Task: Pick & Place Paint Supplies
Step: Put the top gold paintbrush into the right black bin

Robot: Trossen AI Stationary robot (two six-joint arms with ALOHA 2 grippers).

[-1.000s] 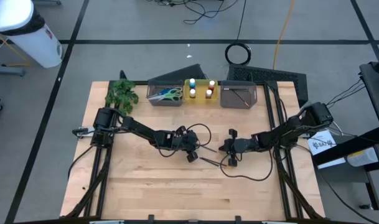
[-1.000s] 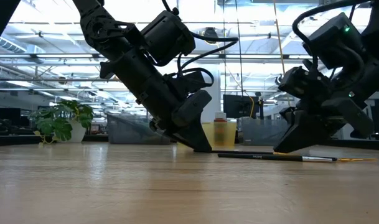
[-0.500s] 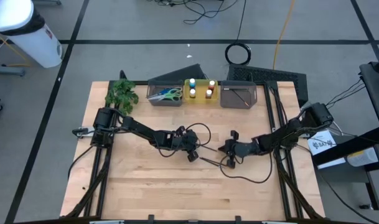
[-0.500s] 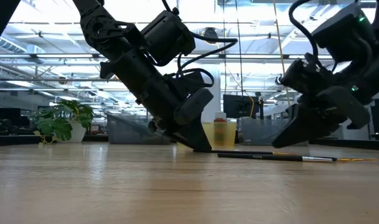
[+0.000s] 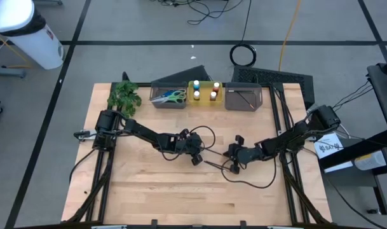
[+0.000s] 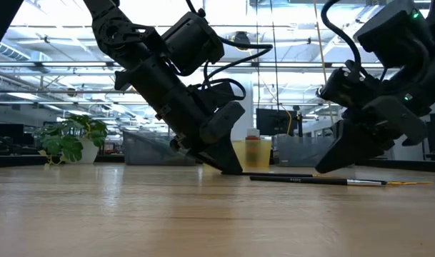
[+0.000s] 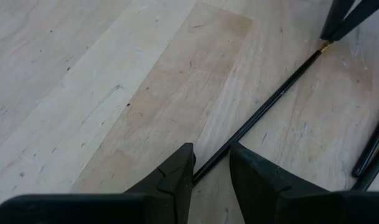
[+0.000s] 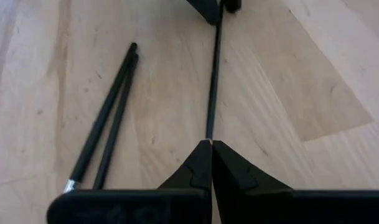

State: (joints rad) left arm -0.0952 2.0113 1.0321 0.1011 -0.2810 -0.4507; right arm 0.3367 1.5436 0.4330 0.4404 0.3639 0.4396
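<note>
A thin dark brush (image 7: 264, 106) lies flat on the wooden table (image 5: 149, 191) between my two grippers. My left gripper (image 7: 211, 152) slants down at one end of it, open, a finger on either side of the shaft; I cannot tell whether either finger touches it. At the brush's other end, which bears a gold ferrule, my right gripper (image 8: 211, 144) is shut. Two more dark brushes (image 8: 105, 124) lie side by side on the table beside my right gripper. The scissors (image 5: 171, 97) and the small paint bottles (image 5: 204, 92) are in bins at the far edge. My right gripper meets the brush at its ferrule end (image 7: 324, 45) with its shut fingertips (image 8: 201, 155). It slants down from the table's right side, in line with the shaft. Whether that end is pinched between the tips, I cannot tell. The brush lies flat on the table.
Along the far edge stand a grey bin (image 5: 156, 102), a yellow bin (image 5: 204, 102) and another grey bin (image 5: 243, 97). A green plant (image 5: 124, 95) is at the far left. The right arm's cable (image 5: 250, 181) loops over the table. Bare wood lies toward the near edge.
My right gripper has rolled about its own pointing line and its wrist has shifted a little toward the table's near edge. Its shut tips stay at the brush's end. The brush has not moved.
</note>
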